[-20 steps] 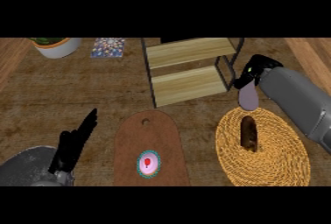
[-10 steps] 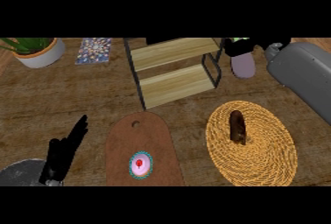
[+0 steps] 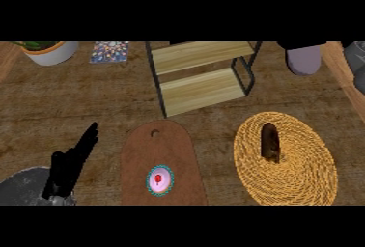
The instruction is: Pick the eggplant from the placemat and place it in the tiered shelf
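1. Eggplant [image 3: 270, 141] is held in the right hand, well right of the left hand [image 3: 70, 166]
2. Left hand: fingers straight, holding nothing
3. Tiered shelf [image 3: 203, 77] stands beyond, up-right of that hand

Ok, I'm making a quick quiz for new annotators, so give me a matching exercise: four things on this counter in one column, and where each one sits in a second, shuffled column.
Things:
1. eggplant
2. tiered shelf
3. potted plant
4. left hand

Places:
A. top left corner of the view
B. lower left, fingers straight, beside the wooden cutting board
C. top right of the view, held in the right hand
D. top centre, behind the cutting board

Pairs: 1-C, 2-D, 3-A, 4-B
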Action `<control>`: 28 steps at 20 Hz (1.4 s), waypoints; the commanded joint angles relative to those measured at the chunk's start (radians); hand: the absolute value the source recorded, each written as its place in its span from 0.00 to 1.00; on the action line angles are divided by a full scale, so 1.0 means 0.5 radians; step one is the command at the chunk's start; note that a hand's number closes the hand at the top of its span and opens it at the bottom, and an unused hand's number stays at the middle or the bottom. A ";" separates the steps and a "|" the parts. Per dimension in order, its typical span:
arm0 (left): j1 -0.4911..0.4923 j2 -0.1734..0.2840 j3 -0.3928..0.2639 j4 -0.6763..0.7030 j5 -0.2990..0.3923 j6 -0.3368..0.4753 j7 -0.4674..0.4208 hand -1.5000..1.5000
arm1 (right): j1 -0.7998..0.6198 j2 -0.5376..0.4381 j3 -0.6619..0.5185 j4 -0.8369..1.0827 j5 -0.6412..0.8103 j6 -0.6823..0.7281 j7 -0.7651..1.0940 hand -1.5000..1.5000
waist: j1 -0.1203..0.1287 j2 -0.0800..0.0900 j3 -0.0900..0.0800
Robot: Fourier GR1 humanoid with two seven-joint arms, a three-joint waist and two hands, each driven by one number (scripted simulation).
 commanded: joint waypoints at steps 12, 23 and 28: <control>-0.276 -0.088 -0.007 0.147 -0.085 -0.107 0.028 0.50 | -0.131 0.364 -0.358 0.569 0.470 0.158 -0.094 1.00 | 0.174 0.072 0.000; -0.189 -0.154 -0.069 0.008 -0.166 -0.062 0.055 0.50 | -0.385 0.911 -0.469 1.468 0.611 0.260 -0.462 1.00 | 0.245 0.088 0.001; -0.286 -0.164 -0.049 0.077 -0.174 -0.071 0.084 0.50 | -0.375 1.003 -0.753 1.555 0.337 0.334 -0.670 1.00 | 0.230 0.094 0.004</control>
